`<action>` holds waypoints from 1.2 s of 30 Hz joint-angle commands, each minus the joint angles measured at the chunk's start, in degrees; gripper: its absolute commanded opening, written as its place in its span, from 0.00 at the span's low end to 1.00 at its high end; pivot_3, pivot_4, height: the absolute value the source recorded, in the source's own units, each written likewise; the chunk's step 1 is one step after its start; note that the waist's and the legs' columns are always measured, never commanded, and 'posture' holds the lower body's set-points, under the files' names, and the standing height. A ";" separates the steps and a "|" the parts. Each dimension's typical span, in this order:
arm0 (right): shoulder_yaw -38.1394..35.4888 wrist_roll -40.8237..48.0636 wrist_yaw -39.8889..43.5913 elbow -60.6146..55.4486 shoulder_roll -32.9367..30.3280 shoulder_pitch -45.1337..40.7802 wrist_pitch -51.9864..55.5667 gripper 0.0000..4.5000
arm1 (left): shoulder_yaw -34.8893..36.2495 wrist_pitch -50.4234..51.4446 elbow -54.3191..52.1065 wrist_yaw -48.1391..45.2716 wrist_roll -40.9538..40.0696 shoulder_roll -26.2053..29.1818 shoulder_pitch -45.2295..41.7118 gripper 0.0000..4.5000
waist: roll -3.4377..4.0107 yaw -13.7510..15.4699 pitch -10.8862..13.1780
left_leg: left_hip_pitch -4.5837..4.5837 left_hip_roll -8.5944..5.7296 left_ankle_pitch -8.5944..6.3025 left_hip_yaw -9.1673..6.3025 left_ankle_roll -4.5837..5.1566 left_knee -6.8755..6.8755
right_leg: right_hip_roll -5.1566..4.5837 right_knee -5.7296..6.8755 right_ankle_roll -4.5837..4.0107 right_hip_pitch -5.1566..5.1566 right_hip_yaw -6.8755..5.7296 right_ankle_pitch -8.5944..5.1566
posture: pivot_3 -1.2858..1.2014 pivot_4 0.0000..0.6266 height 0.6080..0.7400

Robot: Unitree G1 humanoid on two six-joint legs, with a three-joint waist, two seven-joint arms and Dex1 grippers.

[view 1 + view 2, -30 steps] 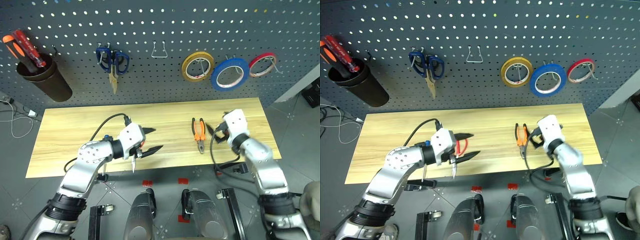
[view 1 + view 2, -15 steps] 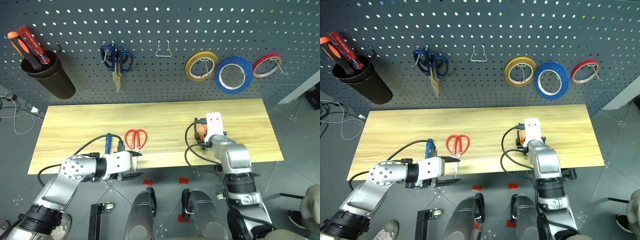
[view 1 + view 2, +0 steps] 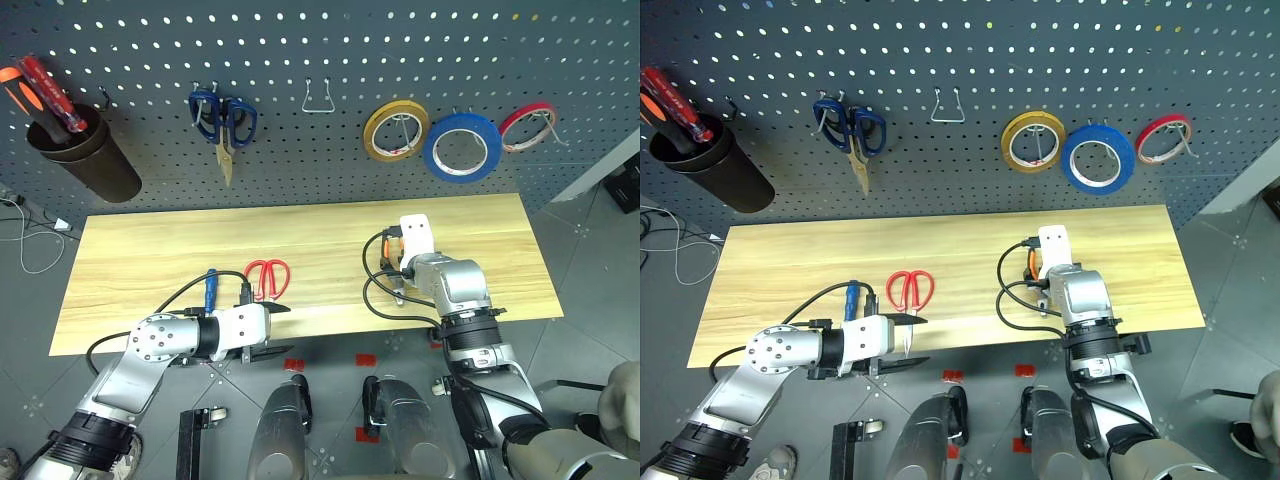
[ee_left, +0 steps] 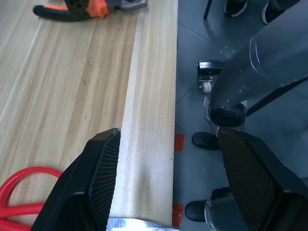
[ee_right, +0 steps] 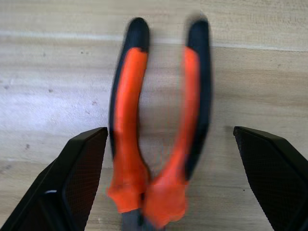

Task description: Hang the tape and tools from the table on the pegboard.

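Three tools lay on the table point(image 3: 140, 250). Left gripper point(image 3: 902, 342) hung at the near edge, fingers apart and empty, beside the blue-handled screwdriver point(image 3: 210, 290) and red-handled scissors point(image 3: 266, 277). Right gripper point(image 5: 171, 180) straddled the pliers point(image 5: 154, 130), fingers wide, evidently lined up to grasp. Blue tape point(image 3: 460, 147) hung on the pegboard point(image 3: 320, 50).

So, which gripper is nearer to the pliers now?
Right. The right gripper hangs open directly over the pliers; the left gripper is open at the table's front edge, beside the red scissors.

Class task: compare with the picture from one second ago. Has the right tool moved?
Yes. The right tool swung in over the pliers lying on the table, now straddling them, open.
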 commanded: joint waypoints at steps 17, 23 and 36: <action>1.75 0.11 1.11 4.66 -1.08 0.43 -2.02 0.99 | -0.56 -0.84 1.18 0.42 0.46 -1.61 -1.37 0.75 | -0.02 -0.18 -0.03 | -0.01 0.02 0.00 -0.01 0.00 0.10 | 0.01 0.06 0.00 0.00 -0.03 0.01 | 0.50 0.49 1.00; 4.26 -1.42 1.95 9.66 -2.96 -2.14 -5.08 0.81 | -0.27 -0.50 1.02 1.16 -0.10 -2.64 -1.35 0.75 | -0.05 -0.11 -0.08 | -0.01 0.02 0.00 -0.03 0.01 0.21 | 0.01 0.10 0.00 0.04 -0.03 0.01 | 0.50 0.48 1.00; 17.90 -3.85 6.80 -30.11 -8.22 13.37 -6.15 0.63 | 11.39 10.50 -5.94 8.75 -12.98 -7.45 6.25 0.75 | -0.04 -0.34 -0.10 | -0.18 0.04 -0.03 -0.12 0.06 0.21 | 0.01 0.01 0.02 -0.05 -0.09 0.00 | 0.50 0.48 1.00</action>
